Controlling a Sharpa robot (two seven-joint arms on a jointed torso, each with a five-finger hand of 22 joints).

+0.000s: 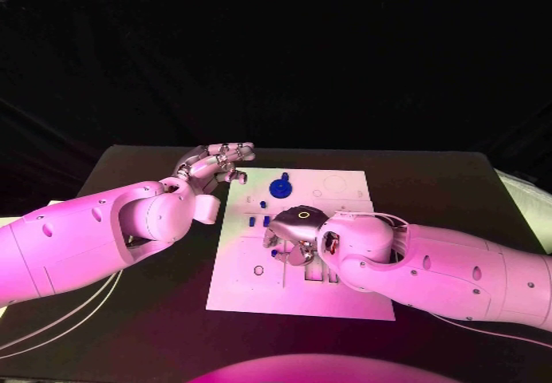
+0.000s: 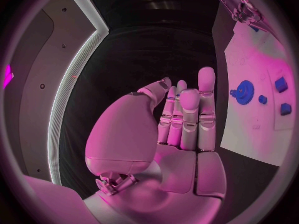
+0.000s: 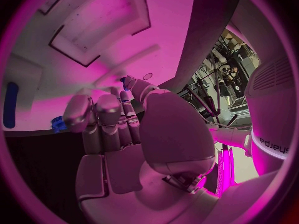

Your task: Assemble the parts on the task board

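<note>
The white task board (image 1: 333, 295) lies mid-table. My right hand (image 1: 294, 235) hovers low over its middle with the fingers curled down. Thumb and a finger meet on a small blue part (image 3: 126, 79), which also peeks out under the hand (image 1: 276, 253). A blue gear (image 1: 280, 189) sits on the board's far part, with two small blue parts (image 1: 260, 222) nearer, just left of the right hand. My left hand (image 1: 218, 164) floats beside the board's far left corner, fingers straight and close together, holding nothing. From the left wrist, the gear (image 2: 244, 91) and the small parts (image 2: 280, 83) lie beyond the fingers (image 2: 187, 114).
Bare black table (image 1: 161, 279) surrounds the board on every side. The board (image 3: 81, 30) has outlined recesses, and a long blue piece (image 3: 9, 104) and a small blue piece (image 3: 59, 124) lie near its edge. My right forearm (image 1: 460, 271) covers the board's right near part.
</note>
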